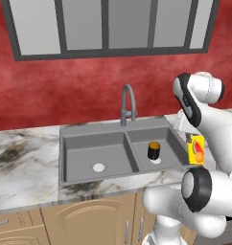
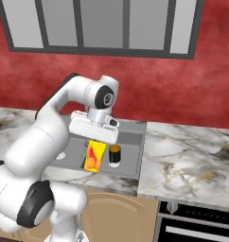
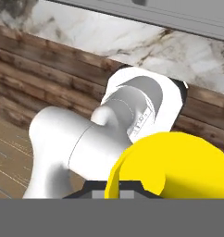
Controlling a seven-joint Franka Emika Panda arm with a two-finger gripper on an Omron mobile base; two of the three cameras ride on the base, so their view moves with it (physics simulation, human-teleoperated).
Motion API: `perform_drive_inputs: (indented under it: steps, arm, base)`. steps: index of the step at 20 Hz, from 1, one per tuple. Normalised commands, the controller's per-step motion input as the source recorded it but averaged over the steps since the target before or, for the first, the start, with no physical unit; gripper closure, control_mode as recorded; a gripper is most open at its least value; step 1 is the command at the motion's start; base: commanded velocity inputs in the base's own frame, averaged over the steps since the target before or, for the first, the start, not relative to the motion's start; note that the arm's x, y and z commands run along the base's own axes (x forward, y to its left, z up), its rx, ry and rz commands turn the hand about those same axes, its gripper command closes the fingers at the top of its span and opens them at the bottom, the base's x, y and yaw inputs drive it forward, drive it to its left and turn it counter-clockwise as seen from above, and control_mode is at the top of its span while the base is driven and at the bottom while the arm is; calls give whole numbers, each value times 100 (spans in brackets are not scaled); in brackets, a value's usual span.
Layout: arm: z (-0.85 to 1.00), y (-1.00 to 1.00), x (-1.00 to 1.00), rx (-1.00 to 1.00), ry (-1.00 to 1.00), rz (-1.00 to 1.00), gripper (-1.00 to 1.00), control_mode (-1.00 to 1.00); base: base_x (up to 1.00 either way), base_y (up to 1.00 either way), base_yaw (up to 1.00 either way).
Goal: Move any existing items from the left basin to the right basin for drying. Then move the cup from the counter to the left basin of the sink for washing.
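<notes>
The marble worktop (image 1: 22,162) carries a dark grey double sink (image 1: 120,128). The left basin (image 1: 96,155) contains only its white drain. The right basin (image 1: 158,148) holds the black jar (image 1: 153,150), upright beside its drain. The hand (image 2: 94,142) is clamped on the yellow cup (image 2: 94,156), which hangs in the air in front of the sink, just beside the jar in the right base view.

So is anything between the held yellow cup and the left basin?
Nothing visible blocks it. The gripper holds the cup in front of the sink; the jar stands in the right basin, and the left basin holds nothing.
</notes>
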Motion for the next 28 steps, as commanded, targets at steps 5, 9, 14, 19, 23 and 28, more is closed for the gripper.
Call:
perform_drive_inputs:
  steps: [5,9,14,19,23,28]
  arm:
    - [6,69,7,0,0,12,100,-100]
    - [0,62,0,0,0,14,100,-100]
    - [0,63,0,0,0,15,100,-100]
    - [-2,51,-2,0,0,15,100,-100]
    - [-7,46,0,0,0,14,100,-100]
    - [-4,49,9,0,0,9,100,-100]
  base:
    - [0,0,0]
    - [0,0,0]
    - [0,0,0]
    - [0,0,0]
    - [0,0,0]
    - [0,0,0]
